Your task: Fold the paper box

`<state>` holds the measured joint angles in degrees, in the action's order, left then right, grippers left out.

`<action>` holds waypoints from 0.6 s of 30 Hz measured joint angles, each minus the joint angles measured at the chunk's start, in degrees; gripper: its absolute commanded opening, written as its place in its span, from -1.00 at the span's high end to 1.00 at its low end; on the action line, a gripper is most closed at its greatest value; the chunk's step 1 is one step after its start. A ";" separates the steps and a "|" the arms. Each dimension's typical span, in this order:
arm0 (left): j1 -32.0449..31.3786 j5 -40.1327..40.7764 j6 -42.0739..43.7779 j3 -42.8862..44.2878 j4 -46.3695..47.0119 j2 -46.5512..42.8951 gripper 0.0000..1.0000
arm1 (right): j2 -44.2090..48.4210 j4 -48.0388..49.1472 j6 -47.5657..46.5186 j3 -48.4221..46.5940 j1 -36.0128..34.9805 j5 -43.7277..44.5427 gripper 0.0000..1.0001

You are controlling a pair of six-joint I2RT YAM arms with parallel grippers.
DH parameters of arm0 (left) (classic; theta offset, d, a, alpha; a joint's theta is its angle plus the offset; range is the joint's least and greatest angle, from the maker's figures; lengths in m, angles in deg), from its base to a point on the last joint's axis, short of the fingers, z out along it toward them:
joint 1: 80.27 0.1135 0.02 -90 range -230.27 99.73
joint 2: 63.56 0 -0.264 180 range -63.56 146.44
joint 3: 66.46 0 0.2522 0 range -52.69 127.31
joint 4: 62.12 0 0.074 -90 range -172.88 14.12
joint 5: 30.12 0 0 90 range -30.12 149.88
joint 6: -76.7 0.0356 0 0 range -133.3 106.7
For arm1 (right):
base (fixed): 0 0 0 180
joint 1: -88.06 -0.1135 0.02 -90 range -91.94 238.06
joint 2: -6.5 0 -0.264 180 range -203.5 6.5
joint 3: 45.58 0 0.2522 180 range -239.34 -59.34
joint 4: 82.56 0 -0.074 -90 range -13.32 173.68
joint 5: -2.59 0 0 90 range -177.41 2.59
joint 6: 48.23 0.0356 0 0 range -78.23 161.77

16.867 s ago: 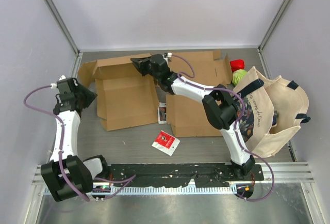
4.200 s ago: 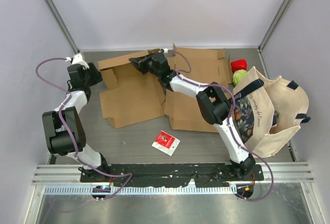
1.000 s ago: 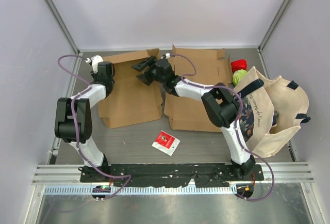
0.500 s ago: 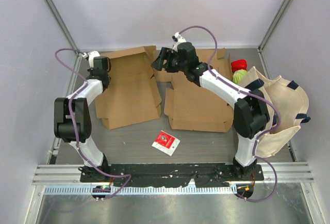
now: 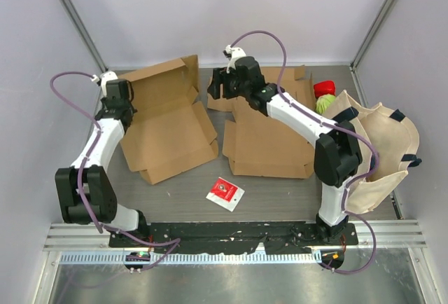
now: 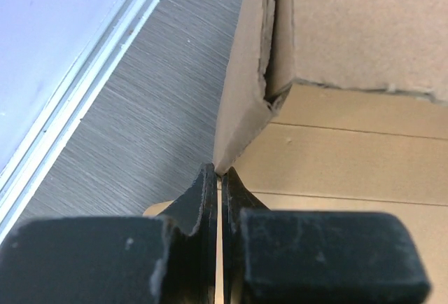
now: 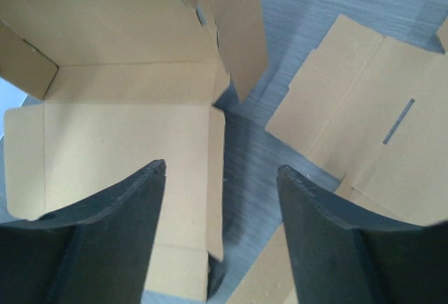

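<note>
**Item 1 – paper box** (image 5: 168, 125): brown cardboard, partly erected, lying on the table (image 5: 182, 192) at about 9 o'clock from the table's middle. The base panel is flat, the rear panel stands tilted up at the box's 12 o'clock side, and a side flap rises at its 3 o'clock edge. The right wrist view shows the open interior (image 7: 119, 122).

**Item 2 – left gripper** (image 5: 115, 92): at the box's 10 o'clock corner. In its own view the pincer (image 6: 218, 178) is pressed narrow, with a thin cardboard edge of the box (image 6: 350, 24) pinched between the jaws.

**Item 3 – right gripper** (image 5: 217, 85): raised over the gap at the box's 2 o'clock corner. The pincer (image 7: 220, 167) is spread wide – nothing is in it.

**Item 4 – flat cardboard sheet** (image 5: 269, 139): unfolded, at 3 o'clock of the box and just beside it; also seen from the right wrist (image 7: 378, 122).

**Item 5 – red packet** (image 5: 225, 193): small, lying at 6 o'clock and apart from both cardboards.

**Item 6 – tote bag** (image 5: 371, 153): cream with dark straps, at the far 3 o'clock edge.

**Item 7 – red-and-green object** (image 5: 323, 94): at the bag's 11 o'clock; what it is cannot be told.
</note>
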<state>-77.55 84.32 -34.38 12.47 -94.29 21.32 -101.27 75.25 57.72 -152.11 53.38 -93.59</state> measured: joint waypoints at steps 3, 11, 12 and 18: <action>0.00 -2.29 2.23 -4.33 3.72 -2.16 1.00 | -2.32 1.86 -0.42 -1.66 -1.49 1.64 0.12; 1.25 -5.29 5.16 -5.64 7.56 1.36 1.00 | -12.63 4.55 -0.15 -8.09 -10.27 13.70 0.93; 1.44 -5.60 5.16 -5.64 7.89 1.66 1.00 | -14.05 4.72 -0.20 -8.85 -11.19 15.41 0.96; 1.81 -6.58 5.25 -5.64 9.42 2.73 1.00 | -19.32 6.71 -0.57 -9.49 -13.35 23.08 0.99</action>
<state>-75.74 77.74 -29.13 6.83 -84.87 24.05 -120.59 81.96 57.15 -161.60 40.03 -70.51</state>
